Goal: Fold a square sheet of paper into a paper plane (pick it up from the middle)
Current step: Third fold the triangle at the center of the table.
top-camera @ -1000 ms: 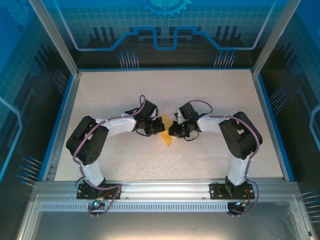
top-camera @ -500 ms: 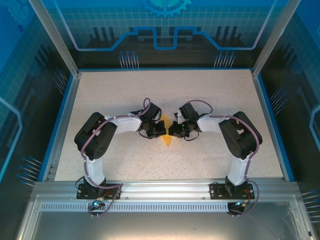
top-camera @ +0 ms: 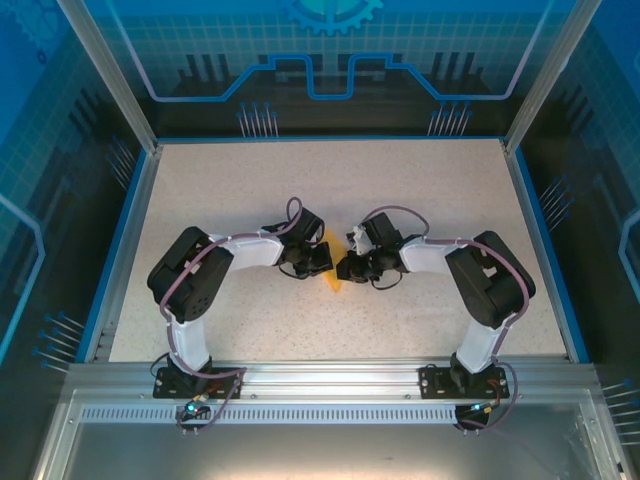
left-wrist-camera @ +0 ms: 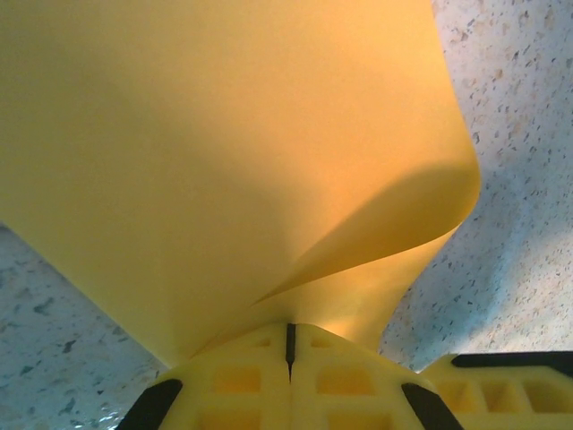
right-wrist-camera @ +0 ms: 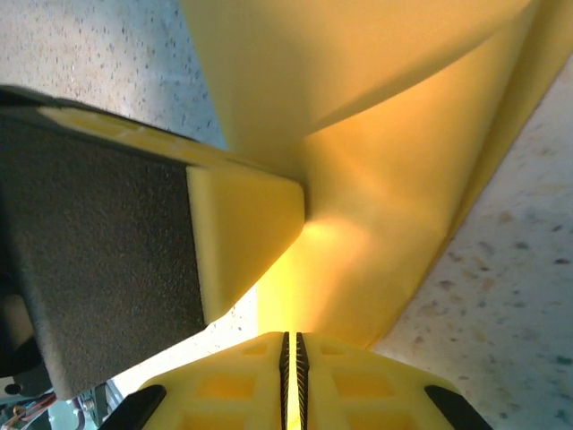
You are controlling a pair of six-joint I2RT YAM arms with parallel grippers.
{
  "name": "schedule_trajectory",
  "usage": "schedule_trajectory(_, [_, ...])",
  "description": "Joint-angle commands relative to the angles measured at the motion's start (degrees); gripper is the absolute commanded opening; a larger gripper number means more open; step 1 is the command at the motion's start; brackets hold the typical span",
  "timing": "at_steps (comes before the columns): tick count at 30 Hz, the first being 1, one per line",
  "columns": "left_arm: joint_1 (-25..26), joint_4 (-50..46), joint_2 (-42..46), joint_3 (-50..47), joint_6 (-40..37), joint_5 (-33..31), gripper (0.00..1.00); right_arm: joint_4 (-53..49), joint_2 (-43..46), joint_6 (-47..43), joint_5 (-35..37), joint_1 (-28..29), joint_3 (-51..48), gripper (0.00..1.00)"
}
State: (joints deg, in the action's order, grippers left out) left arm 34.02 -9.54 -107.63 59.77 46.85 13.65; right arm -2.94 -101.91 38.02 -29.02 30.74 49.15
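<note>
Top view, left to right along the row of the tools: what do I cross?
In order: left arm's elbow → left tool → orange-yellow paper → right tool → right arm's elbow.

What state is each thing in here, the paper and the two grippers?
paper: bent into a curved fold, not flat, pinched by the left gripper.
left gripper: fingers shut on the paper.
right gripper: fingers slightly open at the paper.
</note>
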Motion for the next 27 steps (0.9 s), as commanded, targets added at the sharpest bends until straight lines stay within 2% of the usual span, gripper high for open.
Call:
schedule_trajectory(1, [0.62, -4.81, -0.73, -2.64, 1.36, -2.84, 0.03, -0.34, -1.75, -0.75, -1.42, 0.85, -0.70, 0.14])
schedule_trajectory(9, [0.71, -4.70, -0.22, -2.98, 1.49, -2.98, 0.03, -5.81, -2.58, -1.44, 2.80, 1.42, 0.59, 0.12])
schedule_trajectory(17, [0.73, -4.60, -0.14, -2.83, 1.68, -2.89, 0.03, -4.80, 0.57, -2.60, 0.03, 3.75, 0.77, 0.12])
schedule_trajectory(27, [0.70, -4.61, -0.21, -2.81, 1.64, -2.95, 0.03, -6.30, -1.79, -2.06, 0.60, 4.06, -1.76, 0.12])
